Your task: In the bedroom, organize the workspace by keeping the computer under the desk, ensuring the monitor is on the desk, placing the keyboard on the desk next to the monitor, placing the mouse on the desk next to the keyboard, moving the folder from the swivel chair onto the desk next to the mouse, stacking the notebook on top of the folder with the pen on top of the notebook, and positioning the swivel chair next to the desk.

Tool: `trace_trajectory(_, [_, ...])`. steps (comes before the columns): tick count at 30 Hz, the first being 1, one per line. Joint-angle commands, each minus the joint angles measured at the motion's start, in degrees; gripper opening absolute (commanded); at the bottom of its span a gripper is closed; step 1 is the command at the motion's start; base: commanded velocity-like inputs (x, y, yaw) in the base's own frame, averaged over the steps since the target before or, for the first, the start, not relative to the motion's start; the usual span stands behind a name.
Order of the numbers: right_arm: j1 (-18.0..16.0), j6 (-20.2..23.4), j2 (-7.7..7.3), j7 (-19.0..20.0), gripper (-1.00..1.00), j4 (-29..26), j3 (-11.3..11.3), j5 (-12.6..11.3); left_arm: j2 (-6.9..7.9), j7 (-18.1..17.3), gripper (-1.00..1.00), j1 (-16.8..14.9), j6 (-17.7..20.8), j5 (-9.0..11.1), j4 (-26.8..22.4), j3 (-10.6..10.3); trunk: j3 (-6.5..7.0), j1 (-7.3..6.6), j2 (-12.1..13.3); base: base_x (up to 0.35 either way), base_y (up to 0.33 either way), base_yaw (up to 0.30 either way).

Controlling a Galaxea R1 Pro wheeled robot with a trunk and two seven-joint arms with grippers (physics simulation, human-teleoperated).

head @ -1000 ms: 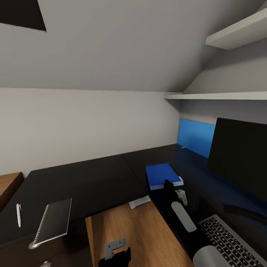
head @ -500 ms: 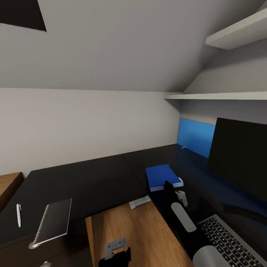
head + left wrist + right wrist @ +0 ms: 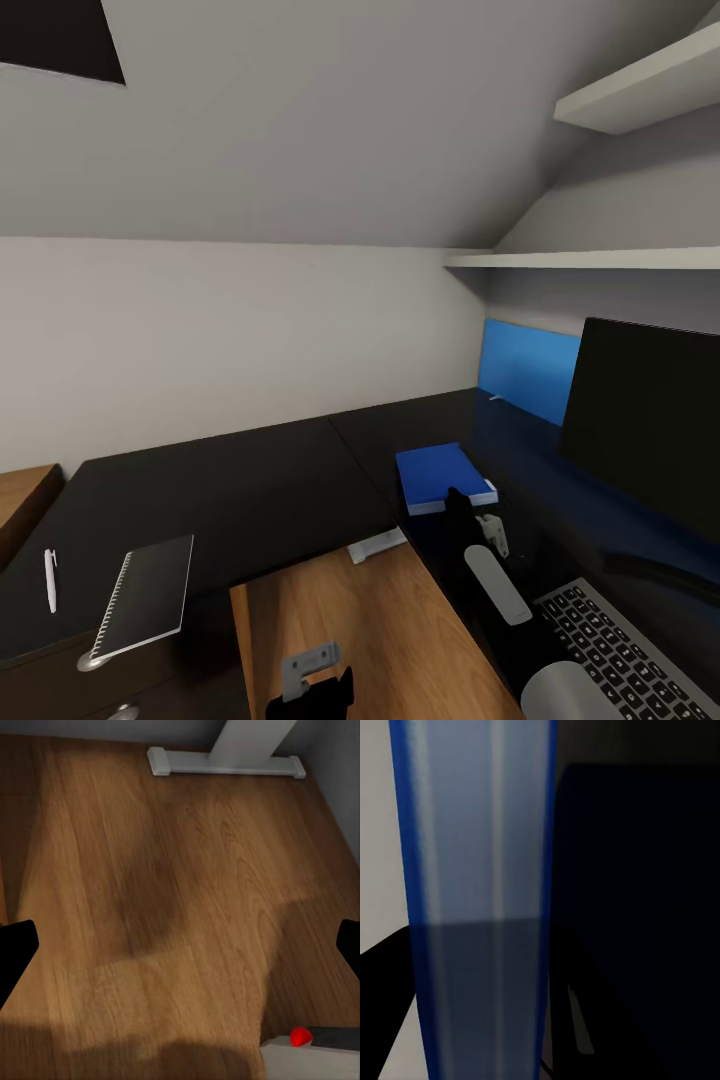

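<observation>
Blue folder (image 3: pixel 444 476) held flat just above the black desk (image 3: pixel 250 480), in the inner corner of the L, left of the monitor (image 3: pixel 650 420) and beyond the keyboard (image 3: pixel 630 650). Right gripper (image 3: pixel 462 500) at the folder's near edge, arm reaching forward over the desk top; in the right wrist view, folder's (image 3: pixel 480 907) pale edge between blue covers running straight up between the two dark fingers (image 3: pixel 382 967), so seemingly clamped on the folder. Monitor standing upright on the desk's right wing, screen dark; blue wall panel (image 3: pixel 528 370) behind it. Keyboard flat on the desk in front of the monitor, black keys in a grey frame, key legends too small to read. Notebook (image 3: pixel 150 596), dark grey with spiral binding, on the desk's left wing above the drawer unit; pen (image 3: pixel 49 580) lying just left of it, apart from it. Left gripper (image 3: pixel 312 690) low over the wood floor (image 3: pixel 350 630), jaws wide apart; left wrist view looking down on the floor (image 3: pixel 165 907) and the white foot of the desk leg (image 3: pixel 225 761). No brands, labels or readable writing found on any item
</observation>
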Motion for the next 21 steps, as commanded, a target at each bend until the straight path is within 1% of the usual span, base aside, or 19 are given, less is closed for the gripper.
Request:
trace_trajectory(1, [-0.03, -0.69, -0.05, -0.18, -1.0, 2.35, 0.15, -1.15, 0.03, 0.21, 1.0, -0.09, -0.4, 0.44, -0.07, -0.15, -0.07, 0.0, -0.03, 0.0, 0.0, 0.0])
trace_trajectory(9, [-0.03, -0.75, -0.04, -0.25, -1.0, 2.27, 0.18, -1.07, 0.05, 0.21, 1.0, -0.09, -0.4, 0.44, -0.07, -0.15, -0.07, 0.0, -0.03, 0.0, 0.0, 0.0])
trace_trajectory(10, [-0.03, -0.75, -0.04, -0.26, 1.0, 2.27, 0.19, -1.06, 0.05, 0.21, 1.0, -0.09, -0.4, 0.44, -0.07, -0.15, -0.07, 0.0, -0.03, 0.0, 0.0, 0.0])
trace_trajectory(21, [-0.03, -0.75, -0.04, -0.26, 1.0, 2.17, 0.2, -1.06, 0.07, 0.21, 1.0, -0.09, -0.42, 0.44, -0.07, -0.08, -0.07, 0.0, -0.03, 0.0, 0.0, 0.0])
